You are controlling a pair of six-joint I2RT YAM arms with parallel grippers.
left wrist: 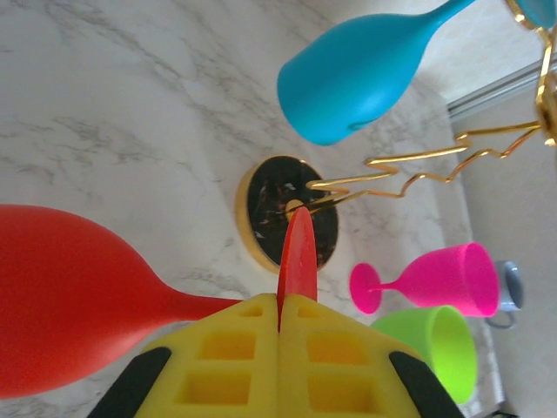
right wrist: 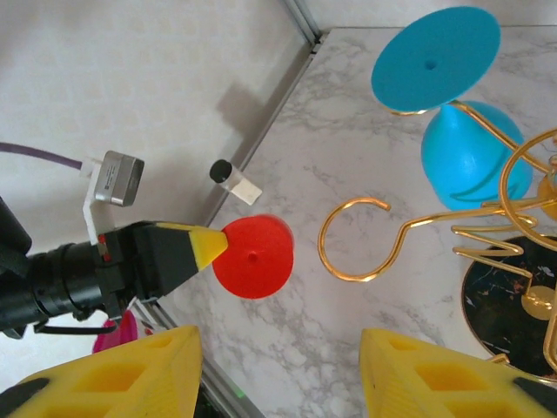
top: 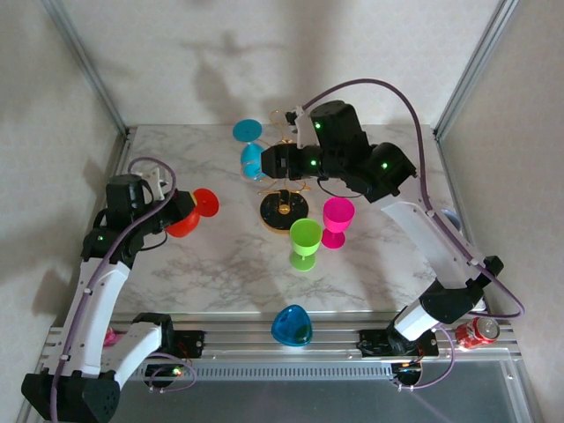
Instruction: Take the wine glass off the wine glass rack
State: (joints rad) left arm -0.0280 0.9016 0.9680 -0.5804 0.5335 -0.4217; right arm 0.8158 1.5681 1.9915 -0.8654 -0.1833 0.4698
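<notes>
left gripper point(left wrist: 280, 305) clamps red wine glass point(left wrist: 70, 305) | right gripper point(right wrist: 278, 341) parted, empty | top view: soda can point(top: 476, 330)

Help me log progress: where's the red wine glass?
Top view, left side: red wine glass held in the left gripper, left of the gold rack.

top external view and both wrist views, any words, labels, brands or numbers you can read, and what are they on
No text reads clearly in any view.
Red can at the table's near right corner: pale marking on its side, too small and blurred to read.
Small grey box mounted on the left arm's wrist: tiny dark marks, too small to read.
</notes>
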